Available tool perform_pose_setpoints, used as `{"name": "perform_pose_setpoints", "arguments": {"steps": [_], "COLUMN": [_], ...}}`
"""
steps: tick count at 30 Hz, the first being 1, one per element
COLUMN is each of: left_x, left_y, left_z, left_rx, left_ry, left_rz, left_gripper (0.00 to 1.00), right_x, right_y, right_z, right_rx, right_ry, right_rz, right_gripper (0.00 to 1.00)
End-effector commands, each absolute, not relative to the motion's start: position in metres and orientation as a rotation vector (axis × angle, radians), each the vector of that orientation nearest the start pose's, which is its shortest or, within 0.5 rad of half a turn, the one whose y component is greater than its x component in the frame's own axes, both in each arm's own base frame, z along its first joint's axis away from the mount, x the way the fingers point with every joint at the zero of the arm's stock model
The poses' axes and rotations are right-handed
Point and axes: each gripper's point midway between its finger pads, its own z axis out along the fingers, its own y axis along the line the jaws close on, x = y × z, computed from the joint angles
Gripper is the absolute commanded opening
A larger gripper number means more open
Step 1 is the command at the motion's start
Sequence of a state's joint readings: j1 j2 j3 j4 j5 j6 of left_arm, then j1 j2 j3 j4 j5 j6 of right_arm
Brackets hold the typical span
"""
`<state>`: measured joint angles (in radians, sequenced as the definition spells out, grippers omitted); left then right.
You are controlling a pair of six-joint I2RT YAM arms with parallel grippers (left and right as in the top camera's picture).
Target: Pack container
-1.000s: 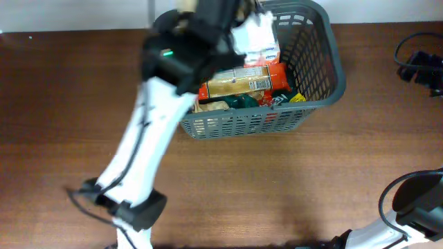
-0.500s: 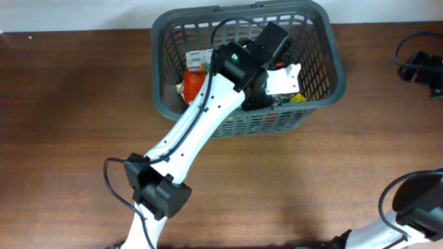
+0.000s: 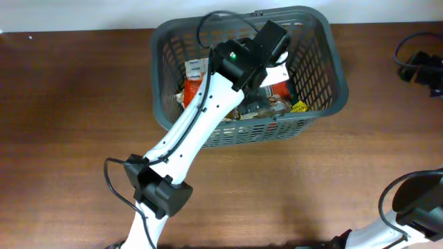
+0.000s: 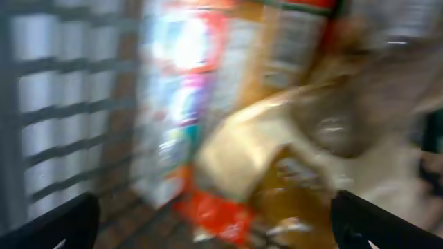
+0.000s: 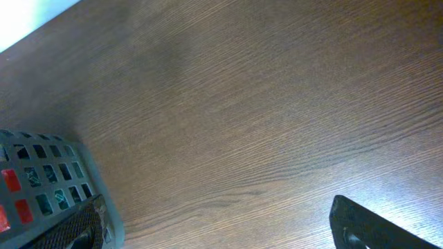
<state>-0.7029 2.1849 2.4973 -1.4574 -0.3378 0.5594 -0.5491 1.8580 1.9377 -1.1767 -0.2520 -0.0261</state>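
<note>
The container (image 3: pixel 337 72), a dark grey slotted basket, stands at the table's far side. Several snack packets lie in it, among them a red and white one (image 3: pixel 278 87), an orange one (image 3: pixel 194 75) and a yellow one (image 3: pixel 299 106). My left arm (image 3: pixel 208 114) reaches down into it. In the blurred left wrist view, the left gripper (image 4: pixel 221 232) is open above a red packet (image 4: pixel 220 211) and a tan one (image 4: pixel 242 149), holding nothing. My right gripper (image 5: pixel 221 232) is open over bare wood beside the container's corner (image 5: pixel 48 176).
My right gripper, with its cable, hovers at the table's far right edge. The right arm's base (image 3: pixel 415 207) sits at the near right. The container's slotted wall (image 4: pixel 55 104) stands close on the left of the left gripper.
The left arm came down from high above into the container with a packet. Its jaws have opened and the packet lies among the others. The right arm has not moved.
</note>
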Motion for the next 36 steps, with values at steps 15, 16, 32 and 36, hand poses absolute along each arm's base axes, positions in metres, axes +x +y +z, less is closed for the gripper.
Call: {"name": "perform_pose_setpoints", "arguments": {"steps": [15,16,32,36], "left_x": [0.45,0.449,0.443,0.443], "left_y": [0.047,0.064,0.161,0.161], "left_z": [0.383,0.379,0.33,0.33], "left_rx": [0.188,0.122,-0.276,-0.276], "left_ry": [2.349,2.363,2.473,2.474], "left_rz": [0.26,0.228,0.16,0.16], "left_gripper": [0.99,0.99,0.99,0.99], "right_x": [0.399,0.399,0.399,0.399], "right_y": [-0.195,-0.195,-0.195,-0.186], "right_z": [0.237,0.237,0.237,0.249], "right_rx": [0.604,0.604,0.604,0.572], "right_ry": [2.536,2.536,2.536,2.516], "right_rz": [0.133,0.133,0.133,0.127], "right_gripper": [0.99,0.99,0.99,0.99]}}
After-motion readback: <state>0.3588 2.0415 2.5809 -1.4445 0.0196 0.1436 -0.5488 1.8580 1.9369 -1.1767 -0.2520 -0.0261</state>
